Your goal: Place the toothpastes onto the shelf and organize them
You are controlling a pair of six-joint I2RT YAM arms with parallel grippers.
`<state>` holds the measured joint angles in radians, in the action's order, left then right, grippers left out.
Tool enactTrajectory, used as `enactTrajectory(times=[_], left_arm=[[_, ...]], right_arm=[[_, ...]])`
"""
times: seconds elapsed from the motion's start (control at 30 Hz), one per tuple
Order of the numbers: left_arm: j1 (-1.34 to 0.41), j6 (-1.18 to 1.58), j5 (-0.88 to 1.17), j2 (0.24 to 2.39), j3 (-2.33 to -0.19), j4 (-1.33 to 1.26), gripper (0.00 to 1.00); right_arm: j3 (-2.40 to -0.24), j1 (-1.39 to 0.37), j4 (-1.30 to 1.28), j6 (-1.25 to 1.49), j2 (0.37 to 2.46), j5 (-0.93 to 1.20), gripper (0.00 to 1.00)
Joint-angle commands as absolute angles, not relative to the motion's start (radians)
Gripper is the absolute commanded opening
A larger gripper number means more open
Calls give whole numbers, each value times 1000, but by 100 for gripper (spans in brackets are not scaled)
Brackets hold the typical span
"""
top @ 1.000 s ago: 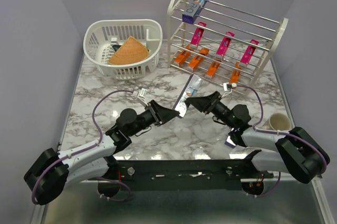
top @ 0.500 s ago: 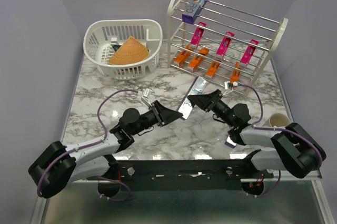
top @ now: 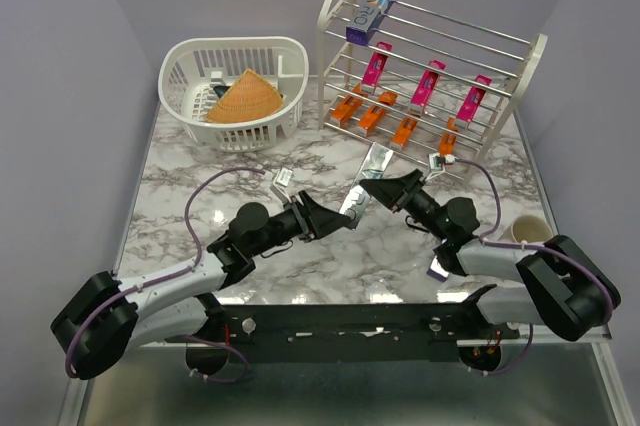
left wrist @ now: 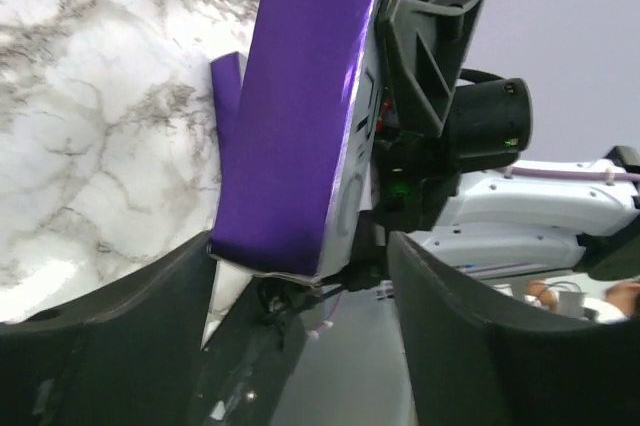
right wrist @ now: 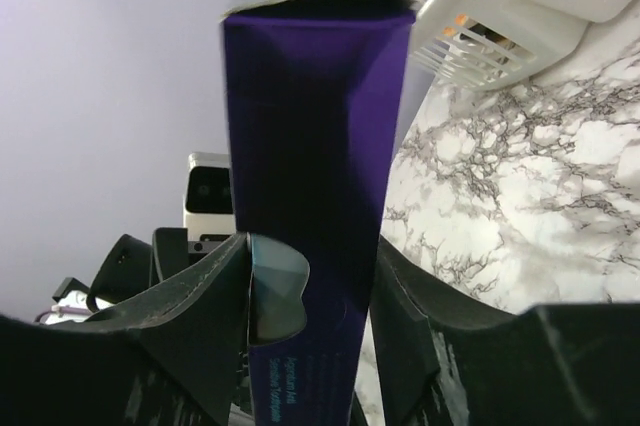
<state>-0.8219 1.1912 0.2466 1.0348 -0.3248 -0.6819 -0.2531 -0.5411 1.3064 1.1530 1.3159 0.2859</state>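
Observation:
A long silver and purple toothpaste carton (top: 362, 184) hangs tilted above the middle of the table, between my two grippers. My right gripper (top: 373, 189) is shut on it, and in the right wrist view both fingers press the carton's (right wrist: 315, 146) sides around the right gripper's (right wrist: 312, 246) gap. My left gripper (top: 335, 218) is open. In the left wrist view the carton's (left wrist: 300, 96) lower end sits by one finger, with a wide gap to the other. The shelf (top: 335, 16) stands at the back right, with a blue-purple carton (top: 370, 11) on top, pink cartons (top: 428, 84) on the middle tier and orange cartons (top: 375, 116) on the lowest.
A white slotted basket (top: 235, 86) at the back left holds a tan woven cone (top: 243, 96). A pale cup (top: 530, 234) stands at the right edge by the right arm. Purple walls close in on three sides.
My right jaws have closed onto the carton while my left jaws have spread apart from it. The left arm has reached a little further right, and the carton has shifted slightly.

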Motion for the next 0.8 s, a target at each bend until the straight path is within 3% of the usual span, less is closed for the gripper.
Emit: enactTrajectory(times=[0.0, 0.1, 0.27, 0.63, 0.77], left_arm=[[-830, 967, 143, 937, -411, -426, 91], [-842, 829, 39, 882, -448, -297, 99], [-972, 658, -194, 864, -500, -192, 99], [-1262, 420, -627, 1020, -569, -231, 99], [-1313, 384, -670, 1092, -580, -296, 99]], right_arm=[[-241, -534, 1237, 1103, 1236, 261, 49], [-255, -534, 1119, 1100, 1180, 241, 49], [-262, -534, 987, 1095, 1106, 207, 47], [-267, -534, 812, 1126, 1000, 155, 47], [-262, -534, 784, 1123, 971, 141, 47]])
